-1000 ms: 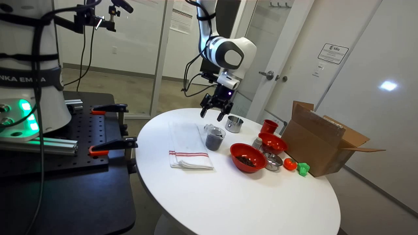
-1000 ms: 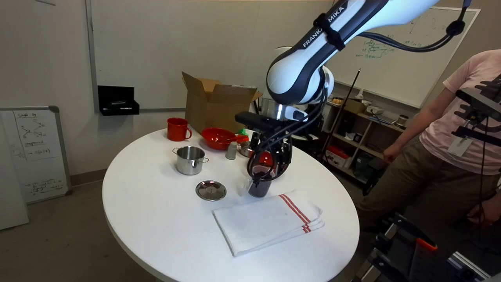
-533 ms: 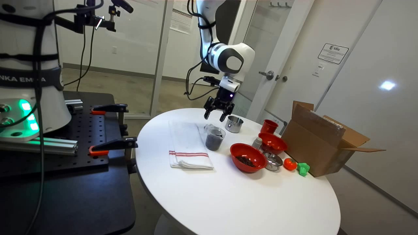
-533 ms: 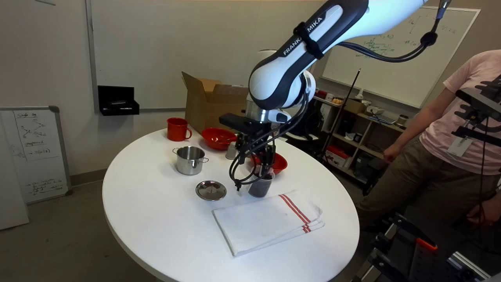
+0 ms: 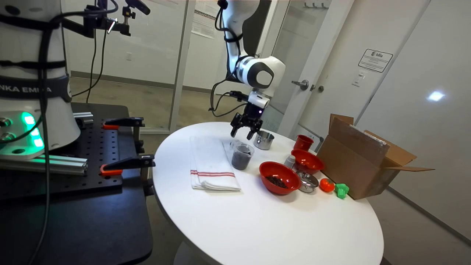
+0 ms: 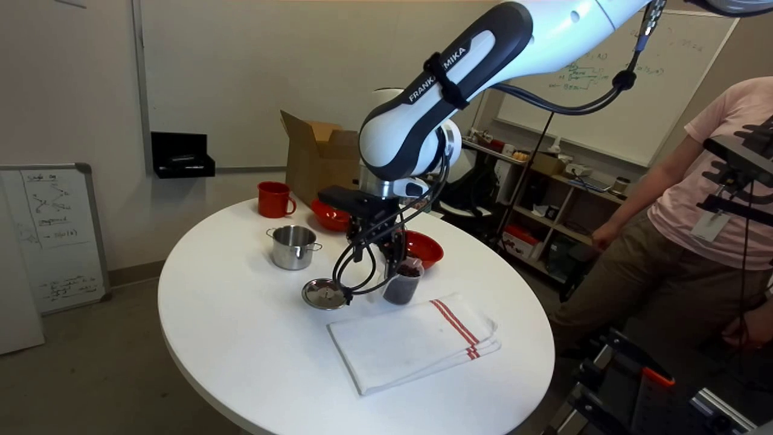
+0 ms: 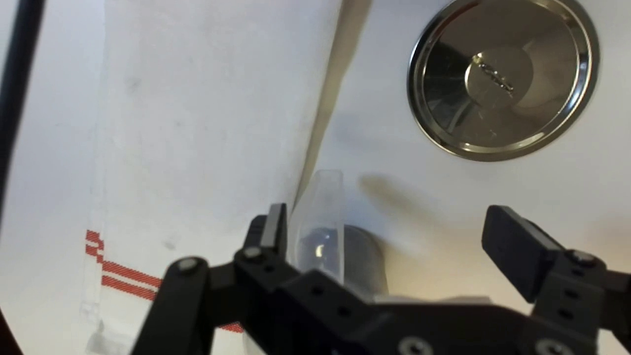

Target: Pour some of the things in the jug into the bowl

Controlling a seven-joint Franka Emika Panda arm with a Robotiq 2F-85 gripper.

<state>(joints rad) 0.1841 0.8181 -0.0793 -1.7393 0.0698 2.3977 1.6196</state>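
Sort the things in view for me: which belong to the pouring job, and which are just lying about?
Part of the job:
jug, with dark contents
nearer red bowl, probably the target
claw, open

Lying about:
towel
pot
lid
mug
farther red bowl
metal dish
shaker
tomato
green thing, too small to identify
box

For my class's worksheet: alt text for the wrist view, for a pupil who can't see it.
The open black claw, holding nothing, partly hides a jug with a clear handle. A white towel with red stripes lies at left; a round metal lid, upper right.
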